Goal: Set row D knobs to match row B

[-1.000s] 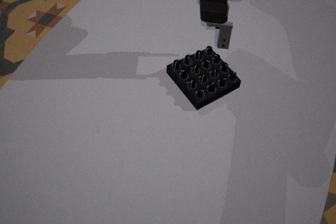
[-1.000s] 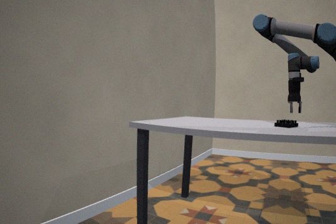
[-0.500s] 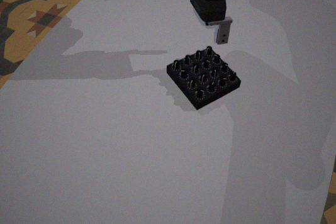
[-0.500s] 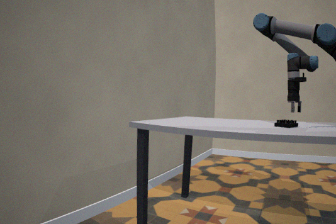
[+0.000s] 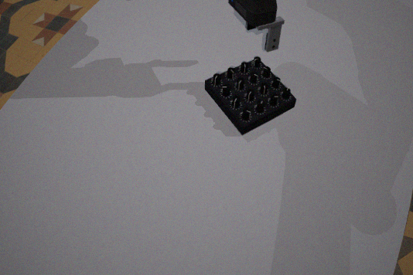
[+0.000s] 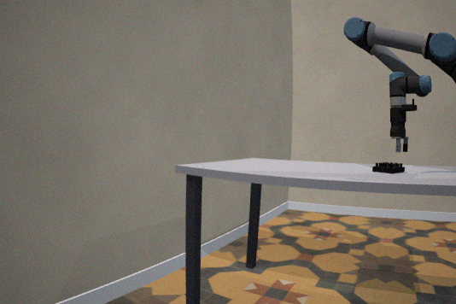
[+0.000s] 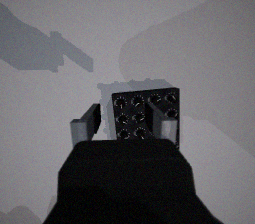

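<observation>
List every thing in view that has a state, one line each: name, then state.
gripper: open, nothing between its fingers, hanging above the knob box without touching it.
knob box: standing flat on the table, apart from the gripper, no knob gripped.
knobs: all upright in their grid; which marks they point at is too small to read.
table: standing, bearing the knob box.
</observation>
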Tool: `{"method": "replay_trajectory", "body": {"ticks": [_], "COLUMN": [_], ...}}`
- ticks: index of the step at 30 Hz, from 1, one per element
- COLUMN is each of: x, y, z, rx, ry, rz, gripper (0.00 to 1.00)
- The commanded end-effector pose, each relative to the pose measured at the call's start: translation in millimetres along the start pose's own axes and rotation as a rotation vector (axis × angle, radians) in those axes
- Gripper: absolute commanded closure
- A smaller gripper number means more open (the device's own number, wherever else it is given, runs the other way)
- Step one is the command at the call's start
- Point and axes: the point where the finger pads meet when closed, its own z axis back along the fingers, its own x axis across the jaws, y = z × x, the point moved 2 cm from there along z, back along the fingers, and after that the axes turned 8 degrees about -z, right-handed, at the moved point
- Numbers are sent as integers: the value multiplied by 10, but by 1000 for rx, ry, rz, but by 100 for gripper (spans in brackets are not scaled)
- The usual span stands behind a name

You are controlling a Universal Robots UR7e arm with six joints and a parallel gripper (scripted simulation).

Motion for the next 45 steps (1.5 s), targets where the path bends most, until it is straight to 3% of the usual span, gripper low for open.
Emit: {"method": "replay_trajectory", "body": {"ticks": [1,14,15,45], "x": [-5,-12,-12,-12], "y": [-7,-13,-13,-13], "z": [4,6,6,6], "rx": [0,0,0,0], "ry": [-1,-1,-1,-1], "rz": [21,42,42,42], "gripper": [0,0,54,54]}}
